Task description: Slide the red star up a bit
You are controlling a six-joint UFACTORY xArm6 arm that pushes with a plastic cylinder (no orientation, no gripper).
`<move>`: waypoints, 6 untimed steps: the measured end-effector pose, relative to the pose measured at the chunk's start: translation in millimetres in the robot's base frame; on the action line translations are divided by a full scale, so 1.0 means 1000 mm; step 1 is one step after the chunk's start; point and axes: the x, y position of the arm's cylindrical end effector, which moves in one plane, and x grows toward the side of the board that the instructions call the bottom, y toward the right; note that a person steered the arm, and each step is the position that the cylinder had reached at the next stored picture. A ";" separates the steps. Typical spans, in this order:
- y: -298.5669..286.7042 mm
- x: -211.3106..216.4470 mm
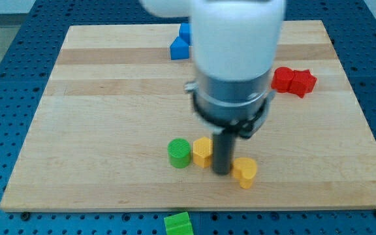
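Two red blocks sit touching at the board's right side, one on the left [282, 78] and one on the right [303, 83]. The right one has a notched outline that may be the star, but I cannot tell for sure. My tip [222, 172] is on the board near the view's bottom centre, far below and left of the red blocks. It stands between a yellow block [203, 151] and a yellow heart [245, 172], close to both.
A green cylinder [179, 153] stands just left of the yellow block. Two blue blocks [181, 46] lie at the board's top centre, partly hidden by the arm. A green block [178, 224] lies off the wooden board [96, 130], below its bottom edge.
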 end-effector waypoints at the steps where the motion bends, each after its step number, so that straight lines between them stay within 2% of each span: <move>1: 0.049 -0.051; 4: 0.162 -0.154; 6: 0.168 -0.170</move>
